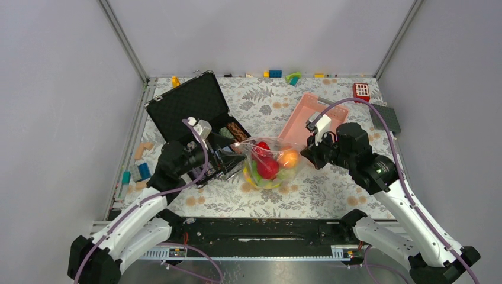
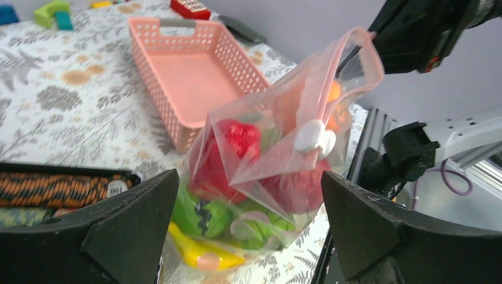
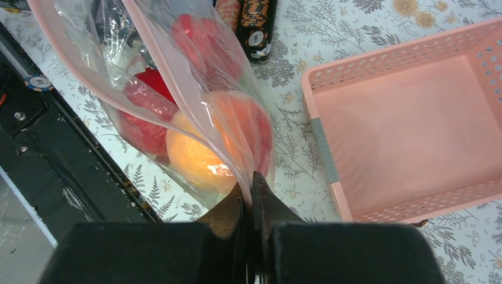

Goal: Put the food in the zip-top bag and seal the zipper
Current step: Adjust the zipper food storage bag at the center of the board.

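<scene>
The zip-top bag (image 1: 269, 163) sits at the middle of the top view, its right corner held up, with the food inside. That food is red apples (image 1: 267, 168), an orange fruit (image 1: 289, 158), a green fruit (image 2: 198, 213) and the banana (image 2: 198, 251) at the bottom. Loading looks done, so the step in hand is the seal.

The zipper (image 2: 331, 83) runs as a pink strip from the upper right of the left wrist view down to a white slider (image 2: 315, 136) (whether the stretch behind it is already shut I cannot tell). The right hand (image 3: 251, 195) is pinched tight on the bag's edge, keeping it taut. The left hand (image 2: 248, 177) is spread wide and holds nothing, with the bag just ahead between its fingers. The next move likely calls for it to close on the slider and draw it along the strip against the right hand's pull.

Room is tight. The pink basket (image 1: 308, 115) lies just beside the bag at upper right, the black case (image 1: 186, 106) is at left, and the near edge of the surface (image 1: 331, 189) is below.
</scene>
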{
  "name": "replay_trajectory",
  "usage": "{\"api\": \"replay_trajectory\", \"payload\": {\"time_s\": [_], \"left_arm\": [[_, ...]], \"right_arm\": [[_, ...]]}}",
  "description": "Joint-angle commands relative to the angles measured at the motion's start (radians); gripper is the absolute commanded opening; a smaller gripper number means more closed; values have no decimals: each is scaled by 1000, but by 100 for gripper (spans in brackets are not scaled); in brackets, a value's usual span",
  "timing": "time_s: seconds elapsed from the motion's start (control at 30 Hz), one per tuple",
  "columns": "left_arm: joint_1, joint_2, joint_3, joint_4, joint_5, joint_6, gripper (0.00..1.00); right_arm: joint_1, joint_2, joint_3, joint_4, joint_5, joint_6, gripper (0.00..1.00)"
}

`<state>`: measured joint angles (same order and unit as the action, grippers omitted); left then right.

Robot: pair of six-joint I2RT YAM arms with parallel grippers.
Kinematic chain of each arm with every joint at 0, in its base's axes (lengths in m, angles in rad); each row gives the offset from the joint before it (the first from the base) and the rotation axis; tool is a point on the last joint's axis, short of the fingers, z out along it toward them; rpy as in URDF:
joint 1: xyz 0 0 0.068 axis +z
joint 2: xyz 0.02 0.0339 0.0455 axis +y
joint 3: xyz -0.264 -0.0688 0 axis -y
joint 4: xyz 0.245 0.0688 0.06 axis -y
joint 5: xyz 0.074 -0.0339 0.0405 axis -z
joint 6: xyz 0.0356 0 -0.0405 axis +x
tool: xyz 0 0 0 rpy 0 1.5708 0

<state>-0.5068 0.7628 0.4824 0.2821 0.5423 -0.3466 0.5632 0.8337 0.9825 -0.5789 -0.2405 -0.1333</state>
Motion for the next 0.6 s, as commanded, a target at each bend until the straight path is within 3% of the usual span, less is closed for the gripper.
{"api": "replay_trajectory", "payload": {"time_s": [0.0,0.2,0.37,0.57], "left_arm": [[30,71,-11,304,199,-61,86],[30,118,15,309,204,-2,63],[31,108,7,324,168,21,27],[30,84,-2,290,138,41,1]], "right_arm": [[-5,-7,10,1,47,12,0],[-5,-8,13,3,30,12,0],[-5,-13,18,3,21,33,0],[-5,-27,17,3,13,58,0]]}}
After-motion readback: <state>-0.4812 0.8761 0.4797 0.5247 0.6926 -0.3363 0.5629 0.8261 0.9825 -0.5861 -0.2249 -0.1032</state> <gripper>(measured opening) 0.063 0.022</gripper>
